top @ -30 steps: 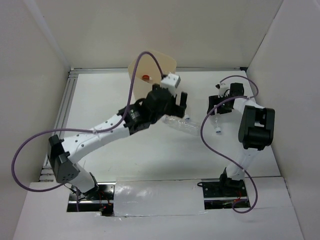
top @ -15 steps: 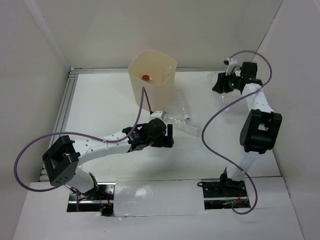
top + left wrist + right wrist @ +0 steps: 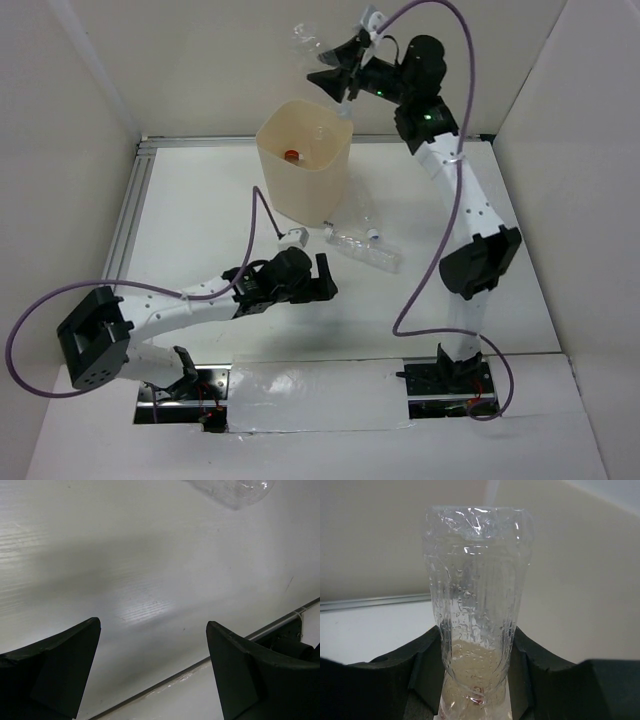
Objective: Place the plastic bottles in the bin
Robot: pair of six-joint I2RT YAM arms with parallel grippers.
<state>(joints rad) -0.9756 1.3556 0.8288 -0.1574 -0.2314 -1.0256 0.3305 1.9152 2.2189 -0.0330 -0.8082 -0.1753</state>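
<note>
While the right hand (image 3: 336,70) clamps a clear bottle (image 3: 477,595), the bin (image 3: 300,195) below it holds a red-capped bottle (image 3: 291,155) (left hand (image 3: 322,281) spread apart)

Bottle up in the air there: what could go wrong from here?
1. The right gripper pinches the bottle around its middle, with both ends sticking out. The thin, crinkled plastic could slip.
2. It hangs high above the bin. Released from there, it might hit the rim and bounce out.
3. The open left gripper sits low near the loose bottles. A nudge could roll them away.
</note>
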